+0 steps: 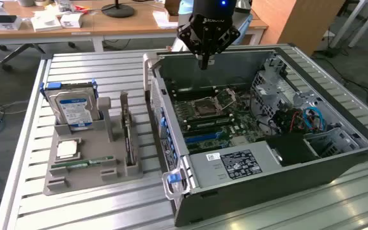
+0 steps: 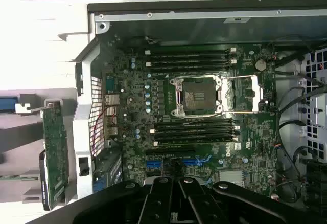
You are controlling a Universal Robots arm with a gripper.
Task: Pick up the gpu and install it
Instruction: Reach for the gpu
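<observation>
**Item 1, gripper** (image 1: 203, 63): black, two-fingered, on the arm's wrist. It hangs above the rear part of the open computer case. Its fingers are pressed together and hold nothing. The tips point down and are clear of every component.

**Item 2, gpu** (image 1: 127, 129): thin flat card standing on edge in a slot of the grey holder tray (image 1: 91, 179). It sits at the side of the tray nearest the case, at the exterior view's left of the chassis. In the wrist view its green board face shows, with a silver bracket at one end. It is untouched and well apart from the gripper.

**Item 3, computer case** (image 1: 280, 165): dark tower lying on its side with the side panel off, so the interior is exposed.
- Motherboard (image 1: 216, 120): green, mounted flat inside the case.
- CPU socket (image 1: 208, 105): on the motherboard, with its metal retention frame swung open.
- Memory slots: long and black, running on either side of the socket.
- Blue cables (image 1: 314, 120): looped near the drive bays, at the exterior view's right.

**Item 4, hard drive** (image 1: 75, 110): silver with a blue-and-white label. It stands upright at the far end of the tray.

**Item 5, processor chip** (image 1: 67, 149): square, lying flat in a tray recess.

**Item 6, RAM stick** (image 1: 82, 163): narrow and green, lying just beside the chip.

**Item 7, slatted metal table** (image 1: 88, 67): carries both the tray and the case
</observation>
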